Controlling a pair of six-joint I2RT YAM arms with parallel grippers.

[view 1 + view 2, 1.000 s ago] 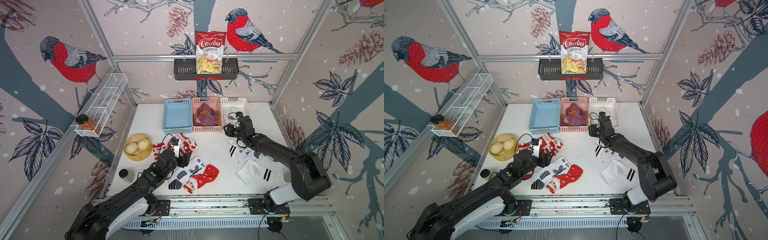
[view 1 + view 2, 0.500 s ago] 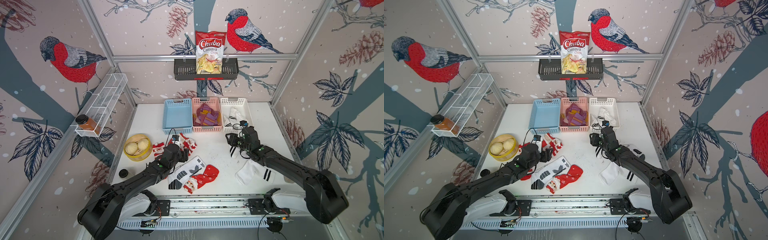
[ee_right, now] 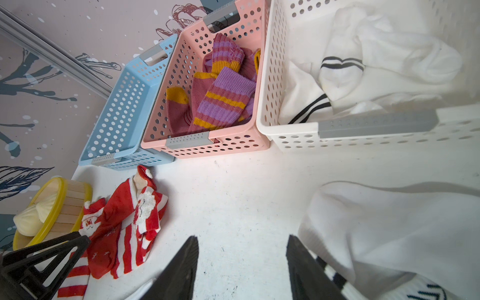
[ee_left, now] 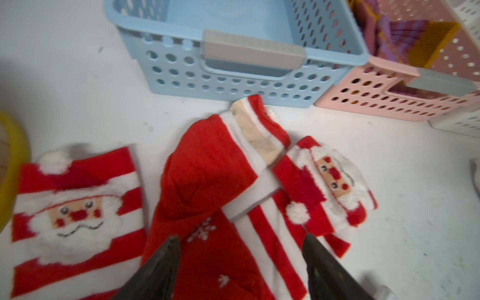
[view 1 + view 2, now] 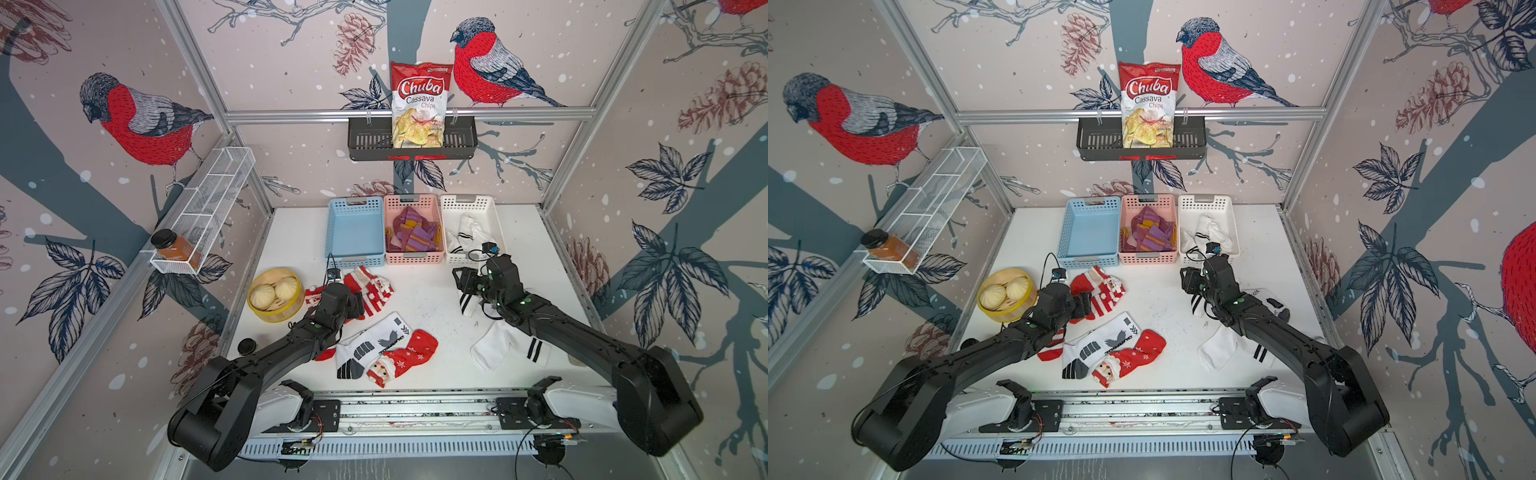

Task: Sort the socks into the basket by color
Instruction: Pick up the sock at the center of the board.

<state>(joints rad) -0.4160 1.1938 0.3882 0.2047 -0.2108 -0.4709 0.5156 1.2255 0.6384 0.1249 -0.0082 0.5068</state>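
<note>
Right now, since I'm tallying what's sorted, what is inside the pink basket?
The pink basket holds a heap of maroon-purple socks with mustard bands. They overlap, so their exact count and anything lying beneath them are hidden.

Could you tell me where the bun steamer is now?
In a top view the steamer sits on the left of the table, beside the red Santa socks, front-left of the blue basket.
</note>
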